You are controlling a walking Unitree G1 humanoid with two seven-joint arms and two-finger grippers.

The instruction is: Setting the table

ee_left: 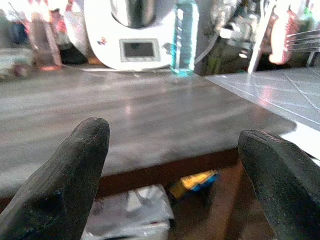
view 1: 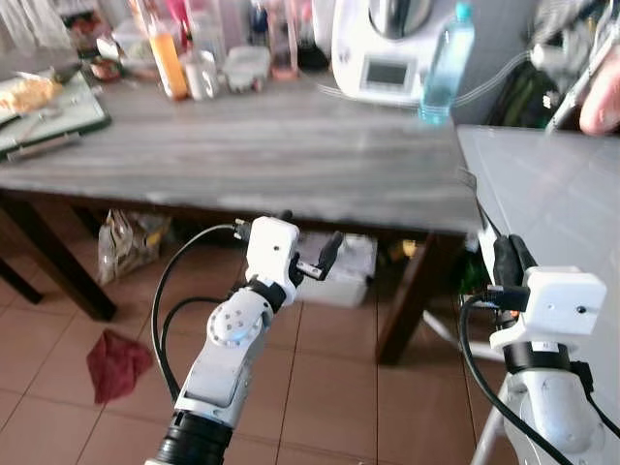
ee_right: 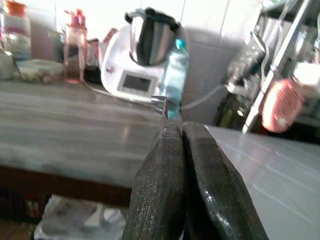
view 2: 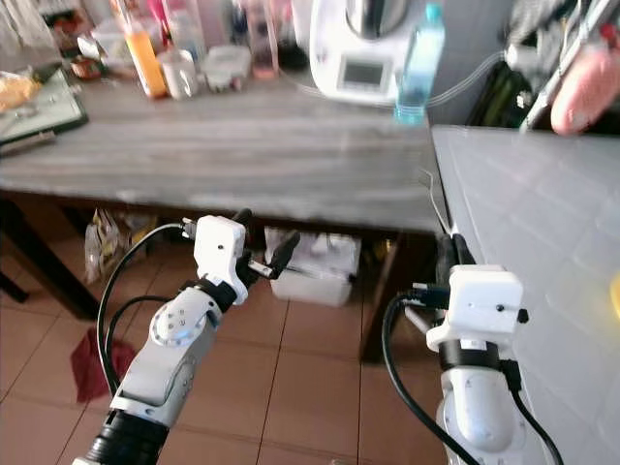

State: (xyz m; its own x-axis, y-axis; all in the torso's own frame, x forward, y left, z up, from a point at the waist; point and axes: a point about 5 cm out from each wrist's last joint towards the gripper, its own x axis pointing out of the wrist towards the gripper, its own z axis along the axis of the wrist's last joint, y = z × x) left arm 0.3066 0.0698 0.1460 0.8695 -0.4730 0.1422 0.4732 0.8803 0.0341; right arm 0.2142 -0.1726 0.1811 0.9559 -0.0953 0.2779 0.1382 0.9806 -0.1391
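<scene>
My left tool (view 1: 312,254) is held in front of the near edge of the dark surface (view 1: 271,155), its two fingers (ee_left: 75,175) spread wide with nothing between them. My right tool (view 2: 451,254) is raised at the near left edge of the pale grey surface (view 2: 533,223), fingers pressed together on a fork (ee_right: 160,104) whose tines stick out beyond the tips. On the floor (view 1: 329,387) beneath lie a red cloth (view 1: 116,363) and, farther back, a white box (view 1: 341,271). At the back of the dark surface stand a white kitchen machine (view 1: 383,48) and, just to its right, a clear bottle (view 1: 446,66); an orange bottle (view 1: 167,60) and a tray (view 1: 48,111) sit to the left.
</scene>
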